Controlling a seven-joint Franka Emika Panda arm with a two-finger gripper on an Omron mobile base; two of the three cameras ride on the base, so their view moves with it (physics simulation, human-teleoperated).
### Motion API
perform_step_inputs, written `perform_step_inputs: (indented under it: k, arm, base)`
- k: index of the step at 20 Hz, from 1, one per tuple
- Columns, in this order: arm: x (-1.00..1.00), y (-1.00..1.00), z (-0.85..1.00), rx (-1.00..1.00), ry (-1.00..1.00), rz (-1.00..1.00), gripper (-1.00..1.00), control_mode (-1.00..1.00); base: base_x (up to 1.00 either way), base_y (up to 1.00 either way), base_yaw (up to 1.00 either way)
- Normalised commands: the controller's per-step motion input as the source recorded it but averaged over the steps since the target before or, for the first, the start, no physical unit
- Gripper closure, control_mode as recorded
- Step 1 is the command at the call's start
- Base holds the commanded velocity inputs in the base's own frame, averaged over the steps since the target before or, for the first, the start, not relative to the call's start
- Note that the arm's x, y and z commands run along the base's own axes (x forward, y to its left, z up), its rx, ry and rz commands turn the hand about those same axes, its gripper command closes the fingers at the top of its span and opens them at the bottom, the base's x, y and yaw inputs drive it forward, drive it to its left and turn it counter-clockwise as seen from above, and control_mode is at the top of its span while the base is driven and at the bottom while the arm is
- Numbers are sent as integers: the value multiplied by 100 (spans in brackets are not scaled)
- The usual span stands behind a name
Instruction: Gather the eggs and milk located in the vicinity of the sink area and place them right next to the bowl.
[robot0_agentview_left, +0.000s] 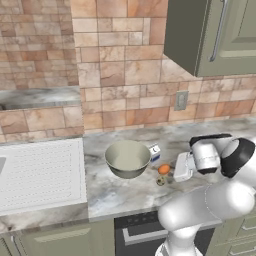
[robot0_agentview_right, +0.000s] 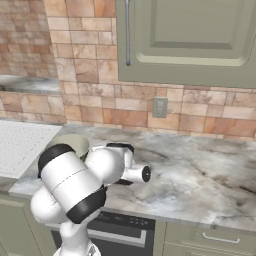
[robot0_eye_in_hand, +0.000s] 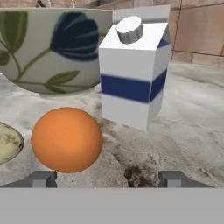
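Orange egg (robot0_eye_in_hand: 66, 140) on the bench (robot0_agentview_left: 115, 192), just in front of the gripper (robot0_eye_in_hand: 106, 179), untouched; jaws apart, holding nothing. Speckled egg (robot0_eye_in_hand: 8, 143) at its 9 o'clock in the hand view, close beside. Milk (robot0_eye_in_hand: 132, 70) upright at 1 o'clock, near the egg. Bowl (robot0_eye_in_hand: 48, 48) at 12 o'clock, beside the carton. In the left base view the sink (robot0_agentview_left: 40, 172) lies at the bowl's 9 o'clock, well apart.

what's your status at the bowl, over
Gripper open, holding nothing. Orange egg, speckled egg, milk all beside bowl. Nothing in the way.
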Motion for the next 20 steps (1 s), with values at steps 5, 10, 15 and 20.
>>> perform_step_inputs:
  k: [5,10,15,20]
  arm:
    - [-11,25,-9,0,-2,4,-100,-100]
    - [-24,19,-9,0,-1,5,-100,-100]
    - [-18,25,-10,0,-1,5,-100,-100]
    - [-1,33,-11,0,0,5,-100,-100]
  base:
    - [0,0,0]
    - [0,0,0]
    - [0,0,0]
    - [0,0,0]
